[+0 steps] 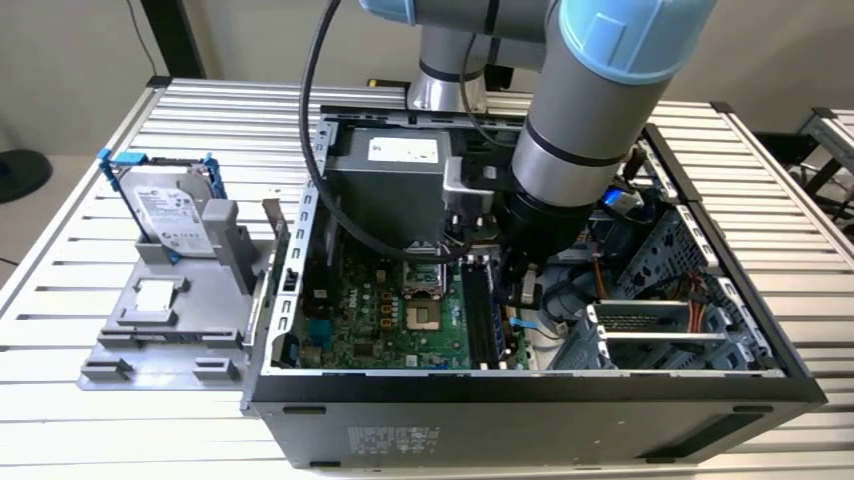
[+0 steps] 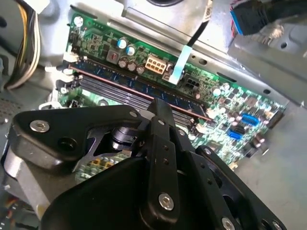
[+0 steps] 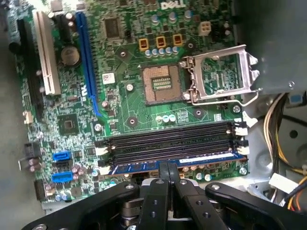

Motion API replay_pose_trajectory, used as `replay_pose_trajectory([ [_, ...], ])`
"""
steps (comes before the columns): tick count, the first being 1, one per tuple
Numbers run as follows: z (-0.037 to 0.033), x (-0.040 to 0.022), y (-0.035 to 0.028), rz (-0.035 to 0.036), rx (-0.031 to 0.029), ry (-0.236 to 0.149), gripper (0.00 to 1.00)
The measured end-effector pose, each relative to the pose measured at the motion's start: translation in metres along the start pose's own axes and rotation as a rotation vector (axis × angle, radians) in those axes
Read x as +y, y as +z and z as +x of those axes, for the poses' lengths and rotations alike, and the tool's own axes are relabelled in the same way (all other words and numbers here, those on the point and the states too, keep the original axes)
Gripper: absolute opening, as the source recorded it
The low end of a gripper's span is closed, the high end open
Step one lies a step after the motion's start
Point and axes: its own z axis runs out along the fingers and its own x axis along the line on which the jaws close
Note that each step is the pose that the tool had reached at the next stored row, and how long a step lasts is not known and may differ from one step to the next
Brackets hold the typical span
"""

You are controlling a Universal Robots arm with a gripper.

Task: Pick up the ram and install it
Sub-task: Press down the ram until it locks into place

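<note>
The ram (image 3: 206, 159) is a slim blue strip with a white label. It stands on edge in the memory slot at the motherboard's edge, the one closest to my fingers. In the second wrist view the ram (image 2: 124, 84) runs diagonally, with chips along its side. My gripper (image 3: 169, 166) is shut, with both fingers pressed together. Its tips sit on the ram's top edge at about mid-length, and they are aligned along the strip rather than across it. The gripper (image 2: 160, 106) shows over the same spot in the second wrist view. In the exterior view the gripper (image 1: 514, 288) reaches down inside the open computer case (image 1: 534, 395).
Three empty black slots (image 3: 168, 139) with white end clips lie beside the ram. The bare CPU socket (image 3: 160, 84) has its bracket (image 3: 220, 79) flipped open. Cable bundles (image 3: 288, 139) and a grey power supply (image 1: 387, 185) crowd the case. A hard drive (image 1: 171, 210) stands on a grey fixture (image 1: 160, 340) at the exterior view's left.
</note>
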Motion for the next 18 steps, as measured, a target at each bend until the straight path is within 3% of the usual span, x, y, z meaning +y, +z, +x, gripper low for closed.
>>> replay_pose_trajectory([
  [7, 0.0001, 0.0001, 0.0026, -0.0017, 0.0043, -0.124, 0.00],
  [12, 0.0003, 0.0008, 0.0033, -0.0019, 0.0046, -0.130, 0.00],
  [18, 0.0005, 0.0004, 0.0141, -0.0019, 0.0046, -0.130, 0.00],
])
